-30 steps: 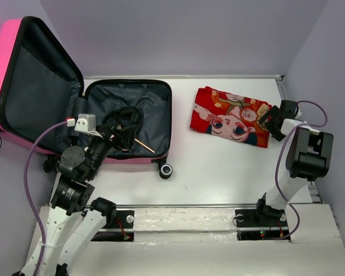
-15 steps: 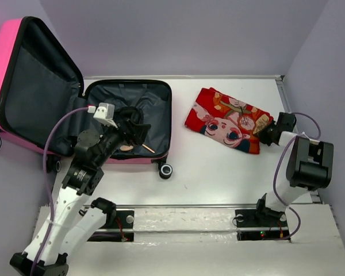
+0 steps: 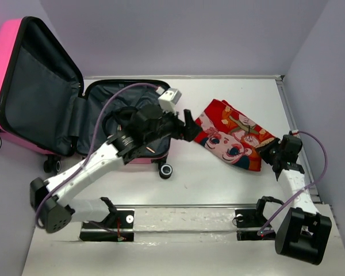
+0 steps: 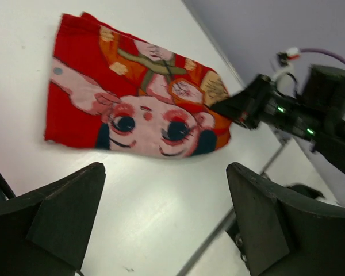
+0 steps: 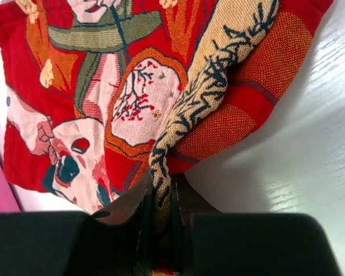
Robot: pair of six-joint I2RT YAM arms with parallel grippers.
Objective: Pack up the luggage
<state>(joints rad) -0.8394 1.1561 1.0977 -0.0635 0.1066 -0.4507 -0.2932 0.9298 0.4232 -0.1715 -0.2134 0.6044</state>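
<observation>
The luggage (image 3: 4, 63), bright pink with a dark grey lining, lies open at the left, its lid leaning against the wall. A red cartoon-face cloth (image 3: 233, 135) lies on the white table to its right. My right gripper (image 3: 274, 154) is shut on the cloth's right edge. The right wrist view shows a bunched fold of the cloth (image 5: 103, 86) pinched between the jaws of that gripper (image 5: 160, 201). My left gripper (image 3: 187, 127) hovers open just left of the cloth. In the left wrist view that gripper (image 4: 164, 172) holds nothing and the cloth (image 4: 132, 98) lies beyond it.
A black corded item (image 3: 119, 117) lies in the luggage's lower half, partly hidden by my left arm. A caster wheel (image 3: 166, 171) sticks out at its near corner. Purple walls close in the table. A metal rail (image 3: 184, 208) runs along the near edge.
My left arm has swung right from over the luggage to the cloth's left end. My right gripper has shut on the cloth's right edge and drawn it nearer, turning the cloth.
</observation>
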